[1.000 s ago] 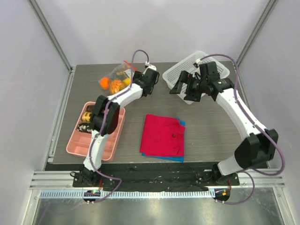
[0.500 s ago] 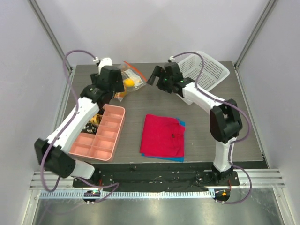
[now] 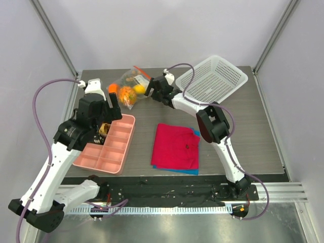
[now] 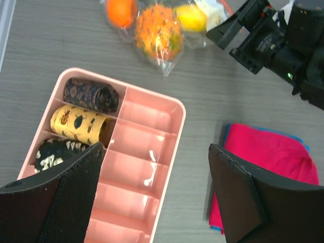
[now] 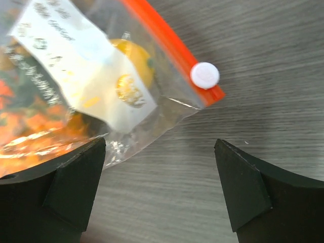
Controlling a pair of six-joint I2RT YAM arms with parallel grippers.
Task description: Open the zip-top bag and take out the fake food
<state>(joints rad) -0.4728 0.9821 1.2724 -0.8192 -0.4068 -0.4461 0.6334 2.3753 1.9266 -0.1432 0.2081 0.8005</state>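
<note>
The zip-top bag point(image 3: 128, 84) lies shut at the back of the table, its orange-red zip strip point(image 5: 167, 45) and white slider point(image 5: 205, 75) showing in the right wrist view. Inside it is fake food: an orange fruit point(image 4: 121, 10), an orange knobbly piece point(image 4: 157, 33) and a yellow fruit point(image 4: 191, 17). My right gripper point(image 3: 151, 90) is open and empty, low over the table just beside the bag's zip end point(image 5: 159, 144). My left gripper point(image 3: 109, 104) is open and empty, held above the pink tray's right edge point(image 4: 156, 149), short of the bag.
A pink compartment tray point(image 3: 109, 152) at the left holds three patterned rolls point(image 4: 81, 121). A red cloth point(image 3: 174, 147) on a blue one lies mid-table. A white mesh basket point(image 3: 212, 78) stands at the back right.
My left gripper has pulled back from the bag to above the pink tray. My right gripper has moved left from the basket to the bag's zip end.
</note>
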